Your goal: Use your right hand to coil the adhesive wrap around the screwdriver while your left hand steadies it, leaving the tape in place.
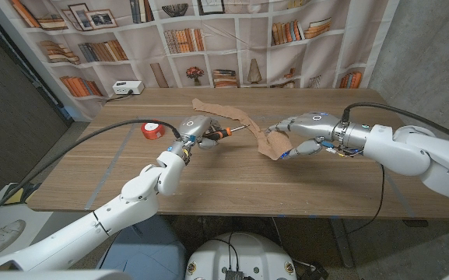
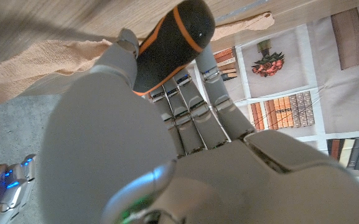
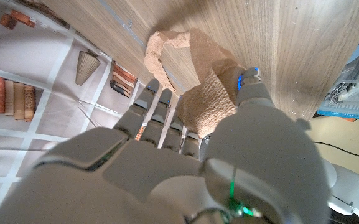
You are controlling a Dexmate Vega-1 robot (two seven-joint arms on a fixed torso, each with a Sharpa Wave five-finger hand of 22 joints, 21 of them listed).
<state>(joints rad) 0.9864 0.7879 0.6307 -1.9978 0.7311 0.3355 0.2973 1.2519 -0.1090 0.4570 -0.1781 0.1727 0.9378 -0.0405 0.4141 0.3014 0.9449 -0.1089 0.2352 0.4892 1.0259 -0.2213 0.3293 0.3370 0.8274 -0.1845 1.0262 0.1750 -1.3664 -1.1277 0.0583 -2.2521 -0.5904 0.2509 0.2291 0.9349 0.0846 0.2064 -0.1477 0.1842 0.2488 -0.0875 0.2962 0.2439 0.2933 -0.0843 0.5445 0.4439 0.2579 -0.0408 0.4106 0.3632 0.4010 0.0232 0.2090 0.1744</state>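
My left hand (image 1: pixel 194 129) grips the screwdriver (image 1: pixel 222 132) by its black and orange handle (image 2: pixel 173 43) above the table's middle, with the thin shaft pointing toward my right hand. The tan adhesive wrap (image 1: pixel 271 145) passes behind the shaft tip in a crumpled band. My right hand (image 1: pixel 306 132) holds its lower end, the wrap (image 3: pixel 204 99) pinched between thumb and fingers. Another stretch of the tan wrap (image 1: pixel 216 106) lies on the table behind the screwdriver. How far the wrap is wound on the shaft is too small to tell.
A red and white tape roll (image 1: pixel 154 130) lies on the wooden table (image 1: pixel 208 187) left of my left hand. A white box (image 1: pixel 128 88) sits at the far left edge. A bookshelf backdrop (image 1: pixel 208 39) stands behind the table.
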